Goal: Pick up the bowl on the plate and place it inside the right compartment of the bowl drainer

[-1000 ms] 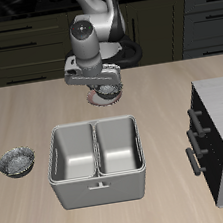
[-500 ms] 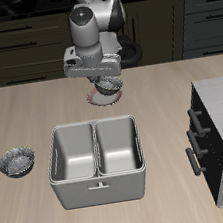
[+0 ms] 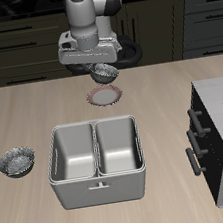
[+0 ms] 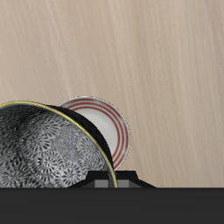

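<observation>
Pale wooden table, dark drawer fronts behind

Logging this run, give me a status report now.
Gripper shut on the bowl, held clear above the plate. Bowl drainer nearer the front edge, both wells bare. Second bowl beside drainer, off the path.

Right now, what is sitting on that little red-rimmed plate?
Nothing that shows. The plate looks bare, since the bowl hangs above it in the claw. In the wrist view the bowl covers part of the plate, so that part stays unseen.
</observation>
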Controlling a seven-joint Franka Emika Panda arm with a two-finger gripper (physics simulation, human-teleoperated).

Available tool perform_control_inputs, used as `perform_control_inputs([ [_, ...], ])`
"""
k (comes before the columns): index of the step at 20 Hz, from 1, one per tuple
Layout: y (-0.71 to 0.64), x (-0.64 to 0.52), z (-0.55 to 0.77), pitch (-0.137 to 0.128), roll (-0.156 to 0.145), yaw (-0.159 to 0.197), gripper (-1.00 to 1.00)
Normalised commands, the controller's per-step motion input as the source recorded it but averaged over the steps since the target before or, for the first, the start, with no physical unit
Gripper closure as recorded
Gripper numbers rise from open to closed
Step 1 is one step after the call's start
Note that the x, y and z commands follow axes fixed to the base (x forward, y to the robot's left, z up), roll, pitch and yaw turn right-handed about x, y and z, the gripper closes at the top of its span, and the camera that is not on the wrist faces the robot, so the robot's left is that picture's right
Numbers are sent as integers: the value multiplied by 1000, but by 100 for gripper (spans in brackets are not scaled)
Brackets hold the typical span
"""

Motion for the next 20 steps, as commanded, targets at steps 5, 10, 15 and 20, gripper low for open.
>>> perform_control_inputs([
  [5,-11,-41,360,-66,-7,10,100],
  [10,72,-61,238,-21,18,13,100],
  [15,19,-87,404,-73,-5,1,100],
  [20,104,-191,561,-103,15,6,100],
])
